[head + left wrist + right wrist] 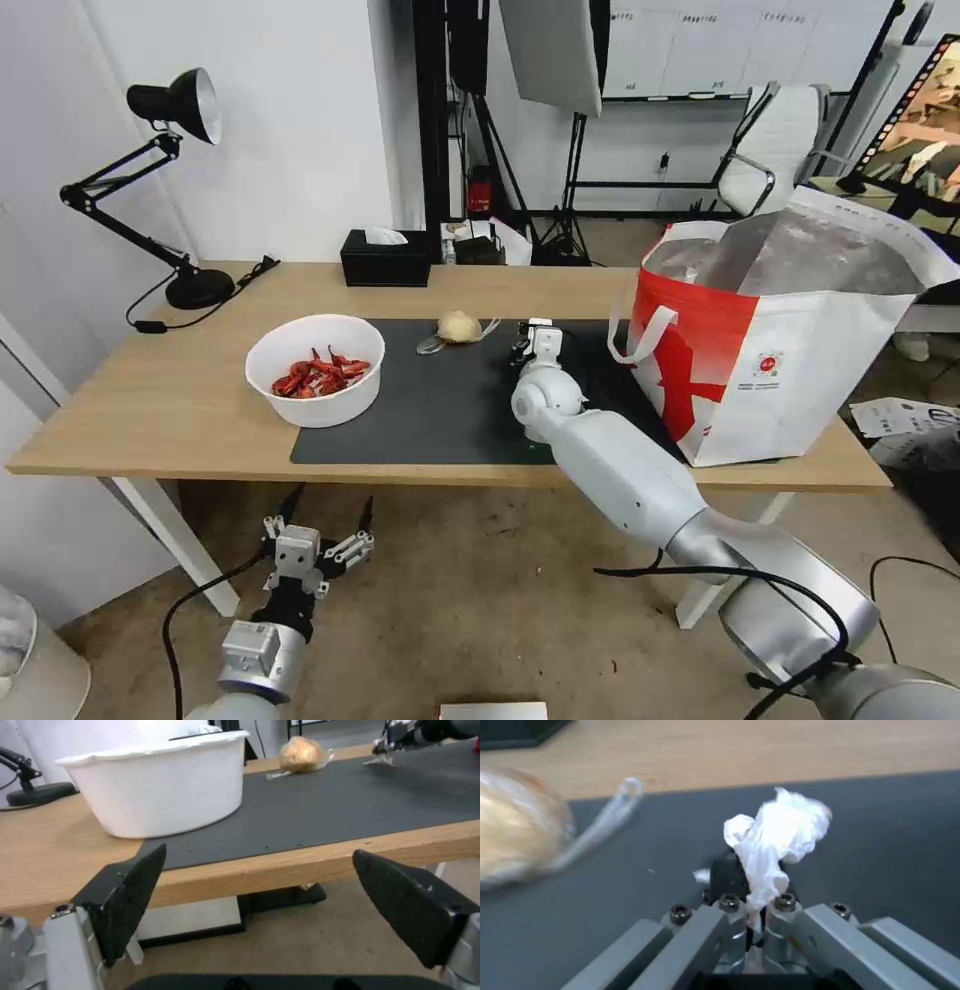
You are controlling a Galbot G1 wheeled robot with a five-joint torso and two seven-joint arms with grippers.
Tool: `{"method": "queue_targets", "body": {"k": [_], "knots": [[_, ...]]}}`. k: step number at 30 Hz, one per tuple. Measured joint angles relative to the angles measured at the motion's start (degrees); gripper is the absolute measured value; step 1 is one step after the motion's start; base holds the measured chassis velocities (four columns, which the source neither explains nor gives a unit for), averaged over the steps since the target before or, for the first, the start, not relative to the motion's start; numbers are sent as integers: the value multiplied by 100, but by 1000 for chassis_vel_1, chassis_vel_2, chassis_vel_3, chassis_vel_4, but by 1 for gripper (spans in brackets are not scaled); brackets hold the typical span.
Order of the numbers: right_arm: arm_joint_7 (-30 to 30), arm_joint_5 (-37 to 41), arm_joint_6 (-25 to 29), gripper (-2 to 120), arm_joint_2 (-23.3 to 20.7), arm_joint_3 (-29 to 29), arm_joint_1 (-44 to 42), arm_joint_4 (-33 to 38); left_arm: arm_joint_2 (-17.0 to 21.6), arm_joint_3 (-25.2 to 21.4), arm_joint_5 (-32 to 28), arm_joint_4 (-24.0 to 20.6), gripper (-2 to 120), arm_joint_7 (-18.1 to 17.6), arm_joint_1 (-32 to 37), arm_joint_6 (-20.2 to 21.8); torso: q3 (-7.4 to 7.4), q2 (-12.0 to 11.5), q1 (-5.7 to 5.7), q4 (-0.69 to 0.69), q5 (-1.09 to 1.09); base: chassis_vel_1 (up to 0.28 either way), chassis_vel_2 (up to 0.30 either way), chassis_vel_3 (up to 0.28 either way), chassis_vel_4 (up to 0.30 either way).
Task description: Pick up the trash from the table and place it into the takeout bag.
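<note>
Currently on the table: tissue in my right tool, three items logged

Right tool: clenched on the tissue. I see its jaws pressed together with the paper's twisted tail pinched between them and the crumpled bulk standing clear above the mat. From the head view, this tool sits over the mat's far half, between the lump and the bag.

Left tool: released, pads spread wide. I have it parked below the table's near edge, over the floor, facing the bowl's side.

Bowl: white, upright, holding red shells. It stands on the near left corner of the mat, partly overhanging onto bare wood.

Lump: beige, rounded, with a looped strap trailing from it. It lies on the mat's far edge, just beside my right tool and well apart from the bowl.

Bag: white with a red panel, loop handles and foil lining, mouth open. It stands upright at the table's right end, covering the mat's right edge.

Tissue box: black, at the table's far edge behind the mat.

Lamp: black, jointed, base on the far left corner.
</note>
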Motion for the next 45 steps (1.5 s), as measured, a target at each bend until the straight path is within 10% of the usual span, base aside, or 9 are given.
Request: {"method": "queue_targets", "body": {"k": [15,21,27,45], "knots": [[-332,-2055,1270,0,-1566,240,-278,3005,-1,15,25,-131,100,-17,79,8,-1,0,-1,0,0,0,0,0,0],[1260,-2071,279,0,-2116,715,-277,3758,-32,13,80,-148,100,-17,156,-24,-1,1,-1,0,0,0,0,0,0],[2337,-199,-817,0,-2845,957,-360,4394,-26,26,104,-191,100,-16,151,-29,0,0,-1,-2,2,0,0,0,0],[2150,1105,-2239,61,-3560,994,92,4564,30,117,72,-204,100,-16,64,11,0,0,0,1,0,0,0,0,0]]}}
